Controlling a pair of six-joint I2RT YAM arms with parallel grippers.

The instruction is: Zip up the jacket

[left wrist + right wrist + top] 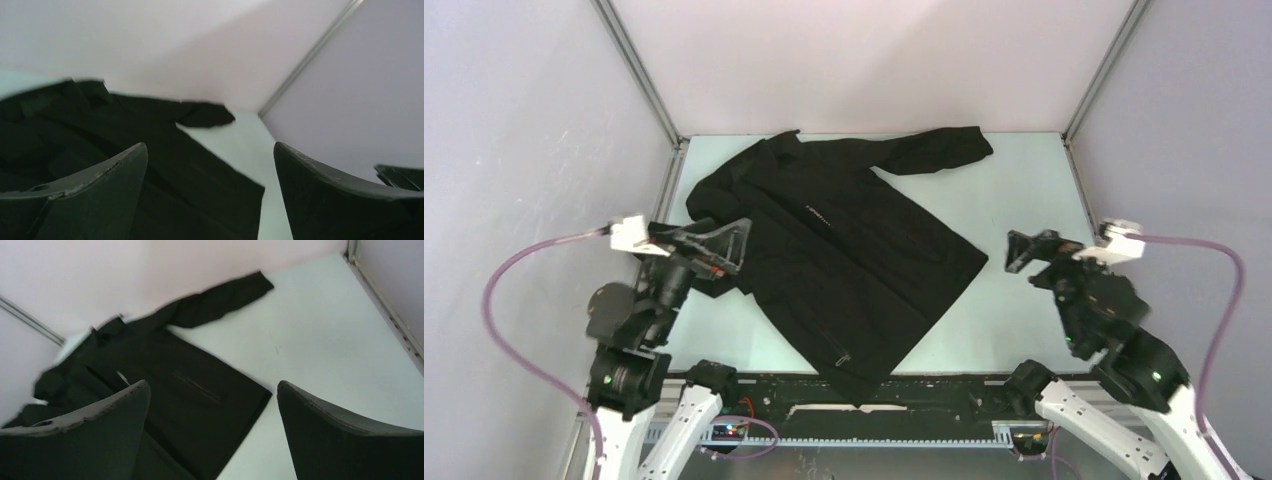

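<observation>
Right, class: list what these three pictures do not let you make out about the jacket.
Jacket, top view: black on black, too small to tell if its front is zipped.
Chest lettering, top view: too small to read.
One sleeve, top view: partly hidden by the left pincer.
Left wrist view: blurred; fingers cover the lower jacket.

We look out past our left gripper [210,145], its two dark fingers [90,195] spread wide apart over the black jacket [100,125], which lies on the pale green table [250,145] with one sleeve [205,114] stretched toward the far corner of the walls [200,40].
</observation>
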